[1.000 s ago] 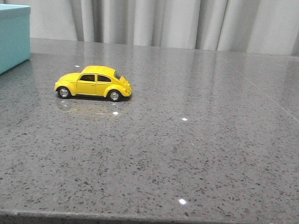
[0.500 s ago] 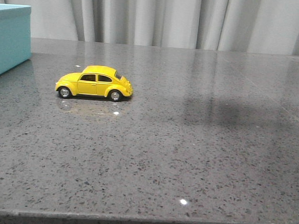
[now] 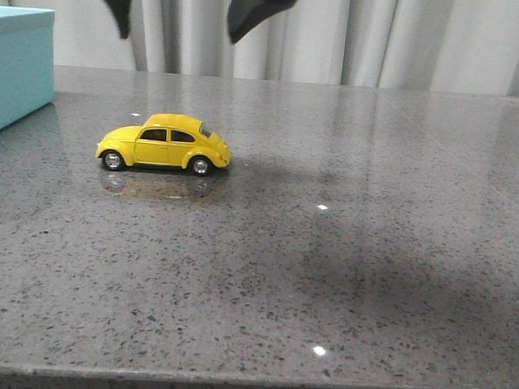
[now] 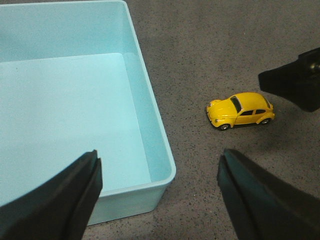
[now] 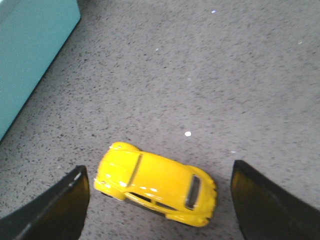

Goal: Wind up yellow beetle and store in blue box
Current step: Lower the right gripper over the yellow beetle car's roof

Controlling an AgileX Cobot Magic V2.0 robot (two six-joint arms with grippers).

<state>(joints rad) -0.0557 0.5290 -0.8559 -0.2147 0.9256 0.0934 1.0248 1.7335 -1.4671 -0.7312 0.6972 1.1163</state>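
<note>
right gripper [image 3: 178,15] spread above yellow beetle [image 3: 165,142]

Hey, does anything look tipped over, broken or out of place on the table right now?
Nothing stands out. The yellow beetle sits upright on all its wheels on the grey table, apart from the blue box, which is open and empty. The right gripper hovers above the car, jaws open.
</note>
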